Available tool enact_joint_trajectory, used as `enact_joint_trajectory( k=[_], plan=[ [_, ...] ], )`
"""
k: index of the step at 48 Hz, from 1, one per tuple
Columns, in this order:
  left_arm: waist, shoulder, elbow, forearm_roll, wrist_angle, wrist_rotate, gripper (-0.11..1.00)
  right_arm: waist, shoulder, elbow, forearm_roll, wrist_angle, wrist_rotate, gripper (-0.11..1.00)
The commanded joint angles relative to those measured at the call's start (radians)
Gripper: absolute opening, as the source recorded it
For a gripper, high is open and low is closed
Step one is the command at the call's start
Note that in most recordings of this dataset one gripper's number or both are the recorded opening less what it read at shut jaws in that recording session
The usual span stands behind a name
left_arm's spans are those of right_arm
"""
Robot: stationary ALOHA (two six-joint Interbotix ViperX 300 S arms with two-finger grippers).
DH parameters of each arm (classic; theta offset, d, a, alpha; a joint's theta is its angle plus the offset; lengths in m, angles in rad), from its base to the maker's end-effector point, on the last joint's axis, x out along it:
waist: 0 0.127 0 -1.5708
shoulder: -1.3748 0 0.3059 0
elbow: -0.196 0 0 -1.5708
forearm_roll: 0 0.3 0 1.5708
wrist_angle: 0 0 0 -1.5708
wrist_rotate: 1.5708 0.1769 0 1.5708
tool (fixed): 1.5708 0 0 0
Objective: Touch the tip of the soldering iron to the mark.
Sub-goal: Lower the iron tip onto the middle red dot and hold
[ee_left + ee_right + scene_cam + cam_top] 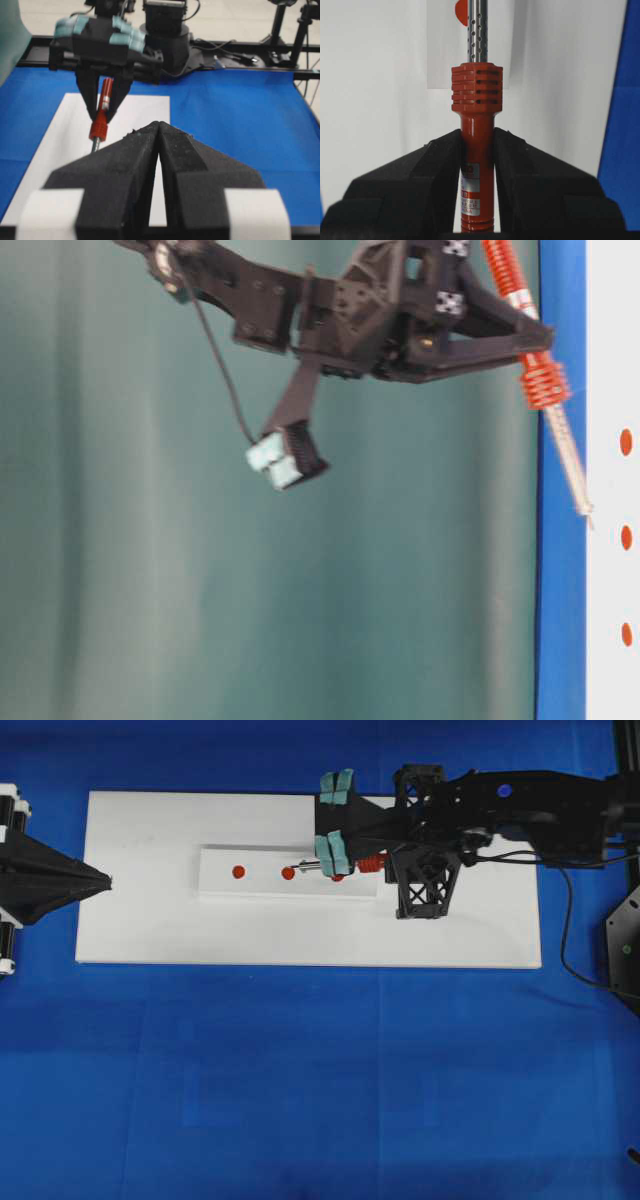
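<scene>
Here right claw (477, 150) grips soldering iron (476, 115).

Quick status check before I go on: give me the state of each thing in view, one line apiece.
soldering iron: clamped by its red handle, shaft angled down toward the strip, tip near the middle red mark; contact unclear.
right end effector: shut on the iron's handle.
left end effector: shut, empty, at the board's edge.
red marks: three on the strip; one partly hidden.
</scene>
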Motion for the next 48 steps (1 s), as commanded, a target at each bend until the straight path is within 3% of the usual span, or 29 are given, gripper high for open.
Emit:
enact_joint_trajectory(
  k=[1, 48],
  plan=[
    [0.002, 0.003, -0.012, 0.000, -0.006, -0.002, 0.02, -0.006, 0.002, -0.008, 0.002, -0.017, 0.002, 0.06],
    [0.002, 0.003, -0.012, 0.000, -0.003, 0.000, 0.02, -0.008, 0.032, -0.008, 0.002, -0.025, -0.006, 0.06]
  ],
)
